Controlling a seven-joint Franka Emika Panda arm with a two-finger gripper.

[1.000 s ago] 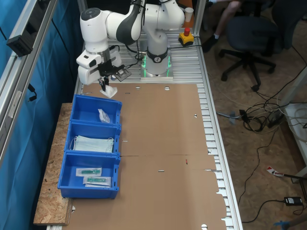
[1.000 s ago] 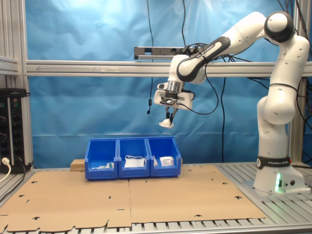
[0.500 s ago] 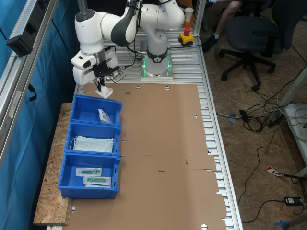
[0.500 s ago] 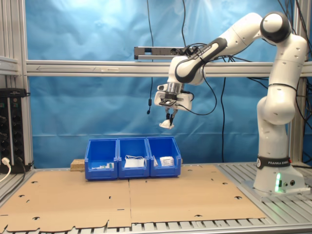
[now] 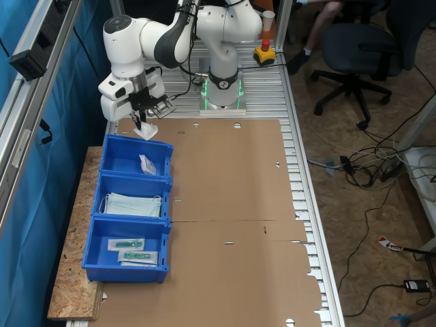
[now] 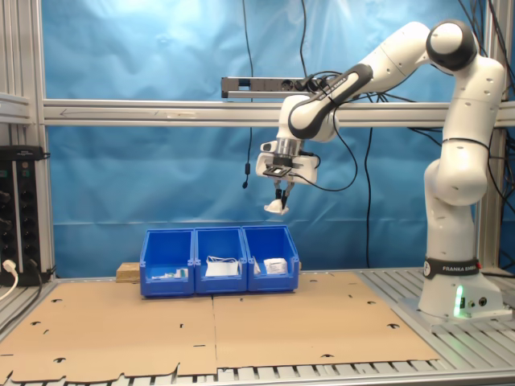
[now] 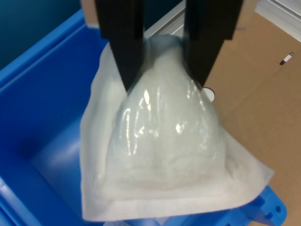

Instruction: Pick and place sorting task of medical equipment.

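My gripper (image 5: pixel 142 122) (image 6: pixel 278 194) (image 7: pixel 162 70) is shut on a small white crinkly packet (image 5: pixel 146 129) (image 6: pixel 276 207) (image 7: pixel 160 150) of medical equipment, which hangs from the black fingers (image 7: pixel 123 42). It is held high in the air above the blue bin (image 5: pixel 135 158) (image 6: pixel 271 253) at the arm's end of the row, over that bin's far rim. Another white packet (image 5: pixel 148 164) (image 6: pixel 275 264) lies inside this bin. In the wrist view the blue bin wall (image 7: pixel 42 108) lies beneath the packet.
Three blue bins stand in a row on the brown cardboard (image 5: pixel 231 225) (image 6: pixel 241 322). The middle bin (image 5: pixel 132 199) holds pale blue face masks; the last bin (image 5: pixel 127 248) holds clear packs with green contents. The robot base (image 5: pixel 222 88) (image 6: pixel 455 289) stands on the aluminium table. A person's leg shows beside an empty office chair (image 5: pixel 354 48).
The arm has carried the held packet a little toward the blue wall and the first bin's far rim. The grip has stayed shut on it.
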